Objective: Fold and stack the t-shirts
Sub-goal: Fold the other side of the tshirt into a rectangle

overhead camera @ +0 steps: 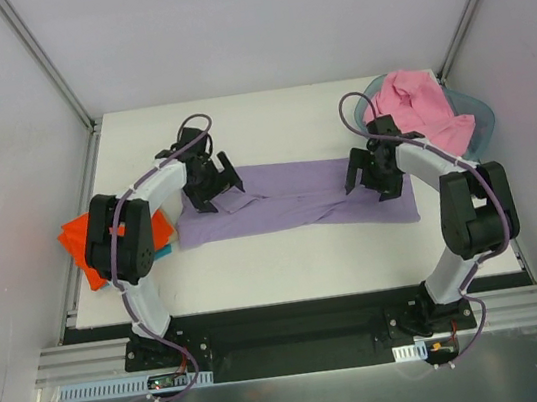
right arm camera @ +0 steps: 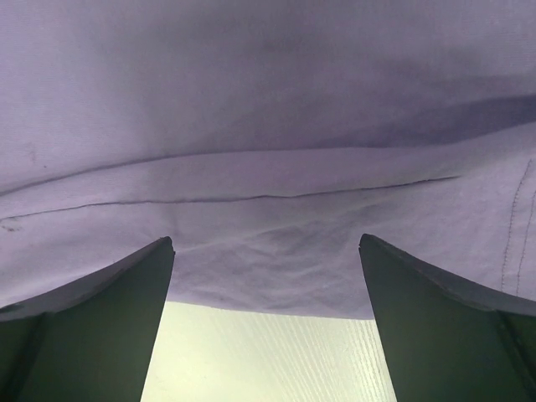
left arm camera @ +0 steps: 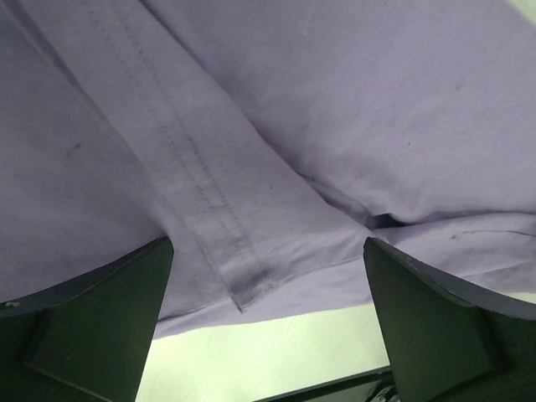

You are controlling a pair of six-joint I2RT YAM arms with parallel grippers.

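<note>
The lavender t-shirt (overhead camera: 293, 197) lies flat as a long folded strip across the middle of the white table. My left gripper (overhead camera: 218, 190) hovers open over its left end, above a folded sleeve hem (left arm camera: 219, 219); nothing is between its fingers (left arm camera: 109, 318). My right gripper (overhead camera: 371, 174) hovers open over the shirt's right part, above its edge (right arm camera: 268, 251), and is also empty. The pink t-shirt (overhead camera: 419, 110) is heaped in the basket at the back right. The orange-red t-shirt (overhead camera: 84, 251) lies at the left edge under the left arm, with a bit of teal (overhead camera: 163, 251) beside it.
The grey-blue plastic basket (overhead camera: 479, 121) sits at the table's back right corner. Bare white table (overhead camera: 267, 120) lies behind and in front of the lavender shirt. Grey walls and metal posts enclose the table; the arm bases stand at the near edge.
</note>
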